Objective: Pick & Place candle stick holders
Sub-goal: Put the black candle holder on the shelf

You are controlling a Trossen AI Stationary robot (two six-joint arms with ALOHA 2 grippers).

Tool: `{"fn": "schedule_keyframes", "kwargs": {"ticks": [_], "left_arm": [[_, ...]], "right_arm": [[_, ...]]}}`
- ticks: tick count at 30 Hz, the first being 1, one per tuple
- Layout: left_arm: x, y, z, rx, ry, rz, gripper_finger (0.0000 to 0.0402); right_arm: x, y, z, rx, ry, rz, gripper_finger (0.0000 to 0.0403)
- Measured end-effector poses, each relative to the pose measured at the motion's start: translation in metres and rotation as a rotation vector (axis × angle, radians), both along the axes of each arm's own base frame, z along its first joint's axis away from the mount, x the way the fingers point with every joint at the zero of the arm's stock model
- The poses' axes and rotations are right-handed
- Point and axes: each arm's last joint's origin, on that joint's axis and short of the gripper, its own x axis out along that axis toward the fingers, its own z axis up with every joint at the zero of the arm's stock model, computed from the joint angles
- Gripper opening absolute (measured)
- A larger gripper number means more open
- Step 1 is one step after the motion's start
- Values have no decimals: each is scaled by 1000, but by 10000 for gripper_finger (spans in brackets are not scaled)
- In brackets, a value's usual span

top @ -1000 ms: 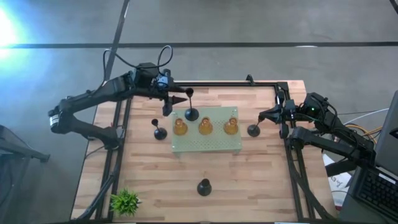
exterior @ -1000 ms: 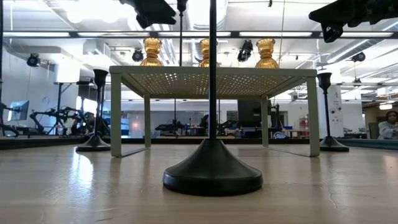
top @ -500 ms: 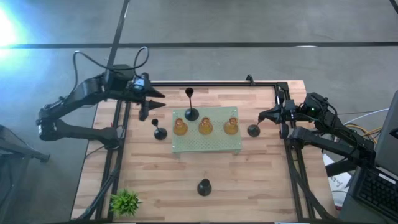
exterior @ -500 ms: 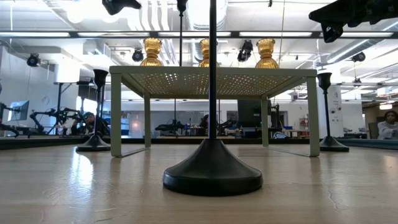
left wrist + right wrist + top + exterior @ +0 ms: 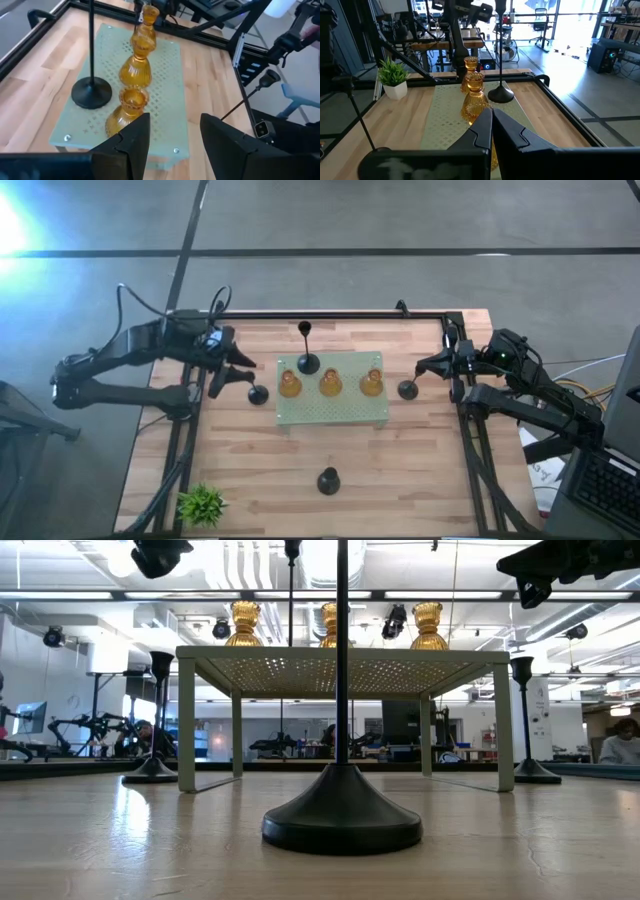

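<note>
Four black candle stick holders (image 5: 258, 394), judged stiff, bottom-heavy and best pinched low on the stem, are seen around the board's (image 5: 335, 410) nine, eleven, three and six o'clock, beside the spread left pincer (image 5: 232, 374); the right pincer (image 5: 428, 367) is pressed together.

1. No legible text, label, brand, number or sign anywhere in the four views.
2. Nothing printed on the holders (image 5: 330, 384), board (image 5: 333, 412) or table (image 5: 420, 470).
3. Paper (image 5: 543, 471) beside the table's right edge: faint marks, too small to read.
4. Background screens in the low view: too far off to read.
</note>
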Motion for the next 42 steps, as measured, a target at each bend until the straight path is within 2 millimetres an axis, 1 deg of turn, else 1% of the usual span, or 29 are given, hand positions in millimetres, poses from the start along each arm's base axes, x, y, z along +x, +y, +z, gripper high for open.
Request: {"fn": "schedule_keyframes", "kwargs": {"ticks": [3, 7, 9, 13, 17, 20, 23, 25, 30, 32, 34, 38, 42], "left_arm": [[-7, -4, -6, 11, -19, 7, 177], [-22, -8, -11, 18, -58, 37, 177], [-30, -9, -14, 25, -93, 62, 177], [-42, -11, -26, 33, -145, 95, 176], [-49, -11, -41, 40, -187, 129, 177], [-54, -12, -49, 52, -230, 149, 177], [-56, -12, -59, 49, -231, 165, 177], [-58, -13, -61, 46, -257, 168, 177], [-62, -13, -66, 48, -274, 170, 177], [-61, -13, -70, 47, -264, 170, 177], [-62, -13, -71, 49, -274, 171, 177], [-61, -13, -75, 46, -257, 171, 177], [-60, -13, -75, 46, -259, 171, 177]], "right_arm": [[0, 0, 0, 0, 0, 0, 9], [0, 0, 2, -32, -20, 3, 9], [0, 0, 4, 8, -36, 5, 9], [3, 0, 13, 27, -123, 28, 9], [13, 3, 18, 73, -147, 214, 9], [27, 6, 16, 87, -128, 291, 8], [42, 14, 16, 62, -112, 340, 8], [50, 21, 21, 34, -102, 366, 8], [68, 44, 42, -19, -101, 413, 8], [75, 55, 45, -26, -53, 407, 8], [83, 67, 41, -28, 22, 355, 8], [101, 98, 21, 5, 161, 276, 8], [112, 135, 7, -3, 179, 264, 8]]}}
